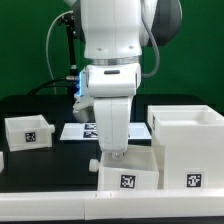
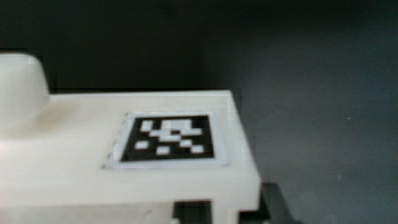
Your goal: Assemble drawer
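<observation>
Closest up, the front tray point(image 1: 128, 172) sits on the table point(image 1: 50, 182) right under the end effector point(image 1: 112, 153), with the tall casing point(image 1: 190, 140) just beside it. The fingers are pinching something. A shallow grip on that wall might slip, or skew the tray into the casing.

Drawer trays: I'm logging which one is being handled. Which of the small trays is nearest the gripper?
The front-centre tray, directly beneath the gripper. The other tray sits well apart from it, at the exterior view's left.
</observation>
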